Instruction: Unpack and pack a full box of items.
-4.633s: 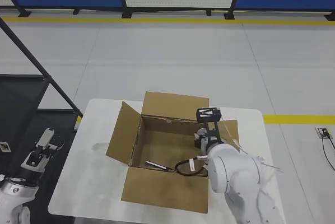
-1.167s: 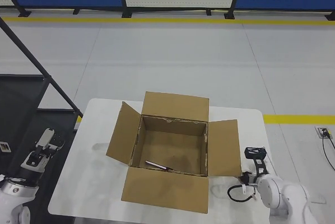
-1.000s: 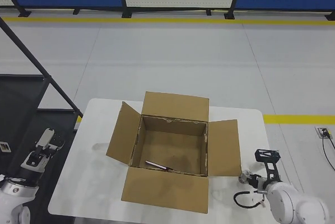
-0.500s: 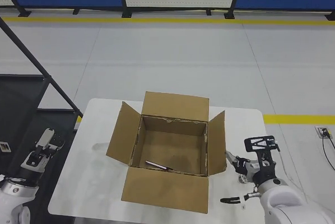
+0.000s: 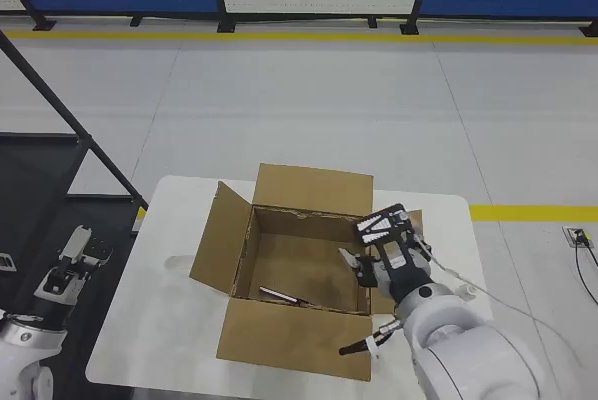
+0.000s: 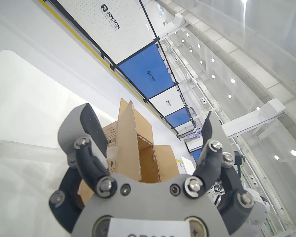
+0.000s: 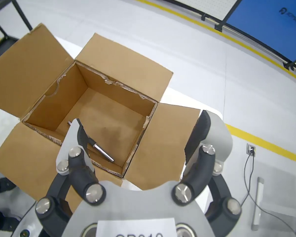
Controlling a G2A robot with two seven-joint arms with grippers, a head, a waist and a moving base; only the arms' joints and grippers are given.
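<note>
Cardboard box (image 5: 294, 340), flaps splayed open, torn rim, metal rod (image 7: 103, 152) inside

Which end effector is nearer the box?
Right. The right end effector hangs open above the right wall of the box; the left end effector sits off the left edge of the table, well clear of the box.

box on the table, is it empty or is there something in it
Not empty: the box is open, flaps spread, and one slim metal-tipped tool lies on its floor by the wall nearest the robot.
</note>
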